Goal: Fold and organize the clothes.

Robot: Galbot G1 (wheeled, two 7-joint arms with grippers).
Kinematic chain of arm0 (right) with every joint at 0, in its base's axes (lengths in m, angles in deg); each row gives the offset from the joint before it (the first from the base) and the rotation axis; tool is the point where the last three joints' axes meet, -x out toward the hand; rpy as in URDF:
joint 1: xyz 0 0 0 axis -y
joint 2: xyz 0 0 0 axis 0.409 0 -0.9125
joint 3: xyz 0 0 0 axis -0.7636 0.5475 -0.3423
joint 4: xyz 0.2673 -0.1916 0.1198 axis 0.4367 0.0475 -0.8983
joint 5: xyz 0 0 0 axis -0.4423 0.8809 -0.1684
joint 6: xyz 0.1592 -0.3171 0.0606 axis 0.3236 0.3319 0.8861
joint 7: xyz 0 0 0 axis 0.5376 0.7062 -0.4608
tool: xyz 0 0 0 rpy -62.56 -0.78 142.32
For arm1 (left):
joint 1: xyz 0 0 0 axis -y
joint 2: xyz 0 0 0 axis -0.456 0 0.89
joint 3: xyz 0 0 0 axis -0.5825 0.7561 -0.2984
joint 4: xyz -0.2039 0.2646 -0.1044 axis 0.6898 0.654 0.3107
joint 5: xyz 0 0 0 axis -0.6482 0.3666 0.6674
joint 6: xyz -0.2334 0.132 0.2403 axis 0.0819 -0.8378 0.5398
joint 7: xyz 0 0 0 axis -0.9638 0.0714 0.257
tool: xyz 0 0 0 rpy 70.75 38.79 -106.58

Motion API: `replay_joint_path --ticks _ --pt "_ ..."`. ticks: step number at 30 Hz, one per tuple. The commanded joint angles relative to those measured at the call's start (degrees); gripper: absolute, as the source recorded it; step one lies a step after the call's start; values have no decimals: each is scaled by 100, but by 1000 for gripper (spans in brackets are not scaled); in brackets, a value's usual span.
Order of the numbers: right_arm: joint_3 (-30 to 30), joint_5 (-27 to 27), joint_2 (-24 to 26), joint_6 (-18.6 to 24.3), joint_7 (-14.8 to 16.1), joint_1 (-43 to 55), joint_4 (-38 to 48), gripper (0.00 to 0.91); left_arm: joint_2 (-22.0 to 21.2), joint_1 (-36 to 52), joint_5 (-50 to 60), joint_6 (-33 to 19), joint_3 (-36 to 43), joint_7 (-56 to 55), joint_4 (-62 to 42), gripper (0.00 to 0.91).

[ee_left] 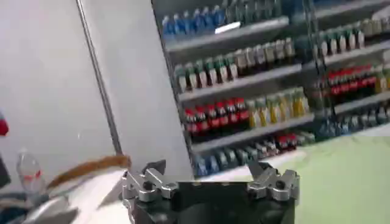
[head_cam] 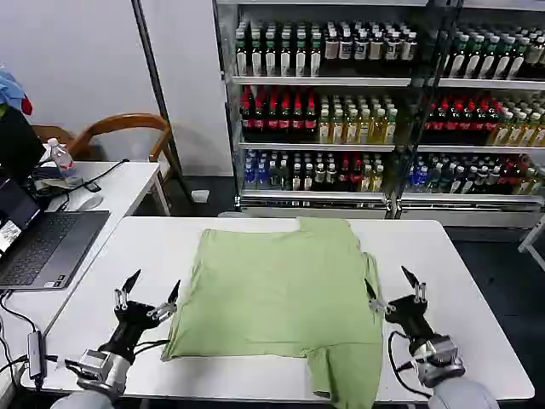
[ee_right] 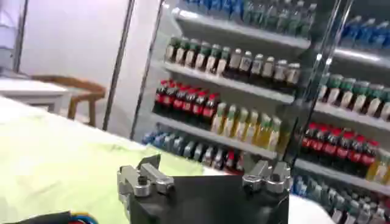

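On the white surface (head_cam: 443,256) your soft light green cotton tee (head_cam: 277,294) is lying partly folded between both wide-open pincers, left (head_cam: 152,294) and right (head_cam: 393,287), risking a snagged, bunched hem dangling off.

I see a plain light green shirt (head_cam: 281,294), no print, on the white table (head_cam: 460,281). Both grippers, left gripper (head_cam: 152,289) and right gripper (head_cam: 391,285), are black and silver.
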Motion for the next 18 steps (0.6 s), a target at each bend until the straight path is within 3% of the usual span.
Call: replay_joint_path --ticks 1,5,10,18 --pt "61 -177 376 28 -93 -758 -276 907 125 -765 -683 1474 -100 -180 627 907" --pt "-81 -443 515 -102 -59 -1333 -433 907 148 -819 -957 2017 -106 -156 783 907" --pt "-312 -397 490 -67 -28 -1997 -561 907 123 -990 -942 2225 -97 -226 896 907" --pt "123 -384 305 -38 53 -2009 -394 907 85 -745 -932 2347 36 -307 570 907"
